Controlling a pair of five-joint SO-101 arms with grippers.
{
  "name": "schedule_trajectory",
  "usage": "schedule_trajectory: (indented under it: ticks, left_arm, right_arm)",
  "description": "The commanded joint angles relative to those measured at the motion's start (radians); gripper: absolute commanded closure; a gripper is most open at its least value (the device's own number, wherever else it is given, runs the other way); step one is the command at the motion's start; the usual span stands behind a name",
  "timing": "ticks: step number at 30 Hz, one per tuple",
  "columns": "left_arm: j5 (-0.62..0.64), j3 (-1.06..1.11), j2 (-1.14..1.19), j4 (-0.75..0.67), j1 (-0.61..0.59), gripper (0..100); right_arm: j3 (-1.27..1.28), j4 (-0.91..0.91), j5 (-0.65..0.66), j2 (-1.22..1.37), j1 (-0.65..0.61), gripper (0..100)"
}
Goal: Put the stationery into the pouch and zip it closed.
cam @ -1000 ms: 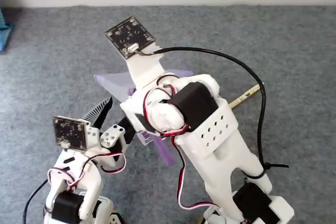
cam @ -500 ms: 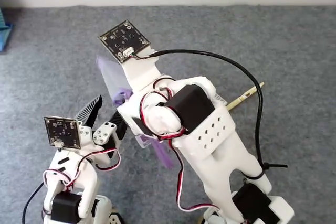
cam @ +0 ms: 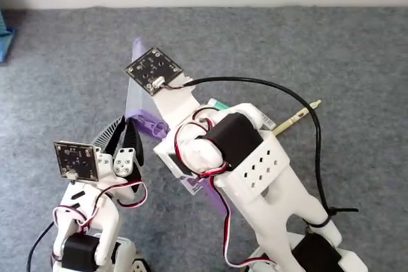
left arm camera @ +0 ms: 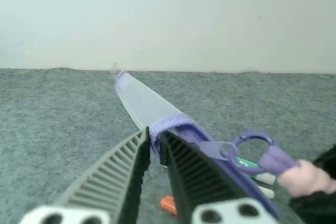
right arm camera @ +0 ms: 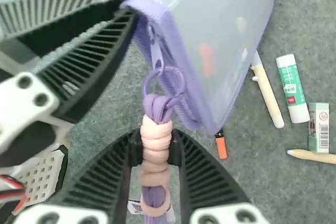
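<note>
The left gripper (left arm camera: 154, 136) is clamped on the edge of the purple pouch (left arm camera: 140, 99). The right gripper (right arm camera: 155, 139) pinches the zip cord (right arm camera: 156, 109). A glue stick (right arm camera: 292, 88) lies on the carpet (right arm camera: 252, 187) nearby.

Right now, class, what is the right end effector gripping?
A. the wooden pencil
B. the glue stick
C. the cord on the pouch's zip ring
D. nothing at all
C: the right end effector is shut on the knotted cord tied to the zip ring of the pouch, while the glue stick and pencil lie loose on the carpet.
</note>
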Motion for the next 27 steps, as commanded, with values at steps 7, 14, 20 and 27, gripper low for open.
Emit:
schedule_trajectory:
  ticks: [7,14,20,27]
  left_arm:
    - [-0.048,0.044,0.009,-0.005,0.014,99]
    - [-0.068,0.047,0.011,0.074,0.017,99]
    - [-0.068,0.09,0.011,0.077,-0.097,99]
    - [-0.072,0.087,0.009,0.117,-0.044,99]
  right_arm:
    - [0.064,0.038,0.091,-0.061,0.025,99.1]
    - [0.301,0.041,0.097,-0.17,0.031,99.1]
    - [0.523,0.033,0.129,-0.389,0.139,99.1]
    - [0.548,-0.016,0.192,-0.55,0.243,99.1]
